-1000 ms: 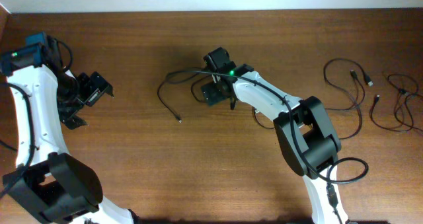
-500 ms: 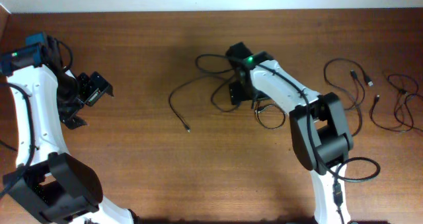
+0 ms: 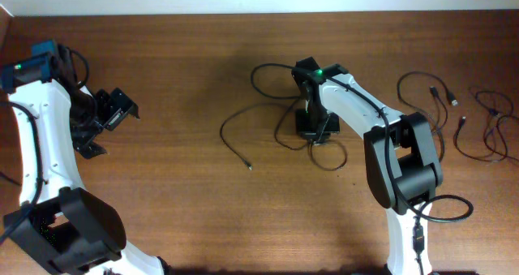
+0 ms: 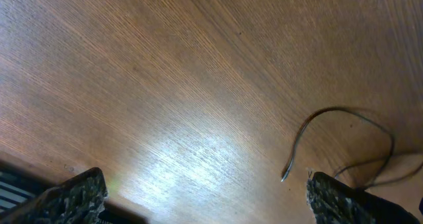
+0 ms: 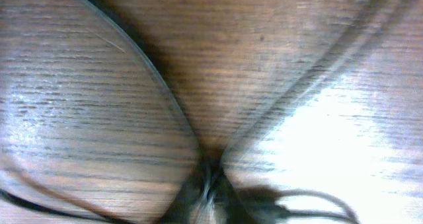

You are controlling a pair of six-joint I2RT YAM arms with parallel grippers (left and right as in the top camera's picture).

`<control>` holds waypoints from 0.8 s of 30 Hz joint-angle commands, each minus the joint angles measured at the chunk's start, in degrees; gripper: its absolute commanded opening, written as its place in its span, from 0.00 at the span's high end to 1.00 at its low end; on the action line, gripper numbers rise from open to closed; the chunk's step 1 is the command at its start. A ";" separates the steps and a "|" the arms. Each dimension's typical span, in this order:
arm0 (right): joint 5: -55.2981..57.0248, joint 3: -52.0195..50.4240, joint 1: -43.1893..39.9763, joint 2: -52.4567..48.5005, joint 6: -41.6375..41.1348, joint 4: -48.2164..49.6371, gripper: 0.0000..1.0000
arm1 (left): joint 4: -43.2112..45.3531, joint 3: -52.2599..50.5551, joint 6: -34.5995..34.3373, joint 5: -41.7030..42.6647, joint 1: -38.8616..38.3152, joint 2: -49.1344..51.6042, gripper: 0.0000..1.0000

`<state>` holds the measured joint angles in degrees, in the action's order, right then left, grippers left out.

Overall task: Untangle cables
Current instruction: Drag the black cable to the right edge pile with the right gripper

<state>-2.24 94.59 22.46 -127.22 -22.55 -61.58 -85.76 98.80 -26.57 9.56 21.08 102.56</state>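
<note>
**Desk:** What does the overhead frame show?

**Photographer:** Two white-and-black robot arms over a dark wooden worktop [image 3: 162,210]. The right arm reaches from the near edge to the middle. There the right claw [image 3: 315,131] is down on a thin black central cable [image 3: 224,131].

**Desk:** How does that claw stand?

**Photographer:** Pinched shut. Its wrist camera is blurred, but two strands run together into the fingertips at the bottom of the frame. So it grips the central cable where the strands meet.

**Desk:** And the other one?

**Photographer:** The left claw [image 4: 205,196] is spread wide and holds nothing. It sits at the left side of the worktop, well apart from the central cable. Its wrist view shows wood grain between the fingers. Off to the right in that view, a curved stretch of cable ends in a plug.

**Desk:** Where exactly does the cable lie?

**Photographer:** In the middle of the worktop. One loop rises past the right claw toward the far edge, and a smaller loop lies on the near side, just beside the claw. A long free tail sweeps left, then curves back to a small plug end [image 3: 248,166] lying flat on the wood.

**Desk:** Anything else in the frame?

**Photographer:** A second cable [image 3: 442,137] lies loose to the right of the right arm. A third cable [image 3: 489,127] lies by the right edge. Both are apart from the central cable. Whether those two touch each other, I cannot tell.
</note>
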 commanded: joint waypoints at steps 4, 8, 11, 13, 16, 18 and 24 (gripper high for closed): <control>2.25 4.35 -3.02 3.91 6.32 -5.09 0.96 | -0.04 0.79 0.33 -0.42 0.20 -0.13 0.01; 6.14 6.38 -10.75 12.94 5.99 -4.44 0.96 | -0.04 0.79 0.33 -0.42 0.20 -0.13 0.01; 6.08 6.34 -16.68 12.61 5.99 -4.46 0.96 | -0.02 0.79 0.33 -0.44 0.20 -0.13 0.01; 5.90 6.34 -19.41 12.41 6.01 -4.44 0.96 | -0.04 0.79 0.33 -0.44 0.20 -0.13 0.01; 5.90 6.23 -20.65 12.41 6.03 -4.46 0.95 | -0.04 0.79 0.33 -0.42 0.20 -0.13 0.01; 6.21 6.08 -20.65 12.41 6.03 -4.46 0.96 | -0.04 0.79 0.33 -0.44 0.20 -0.13 0.01; 17.66 5.92 -22.05 12.41 5.53 -5.09 0.95 | -0.04 0.79 0.33 -0.42 0.20 -0.13 0.01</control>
<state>10.74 100.71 1.63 -114.63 -16.51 -66.24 -85.76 98.80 -26.57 9.56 21.08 102.56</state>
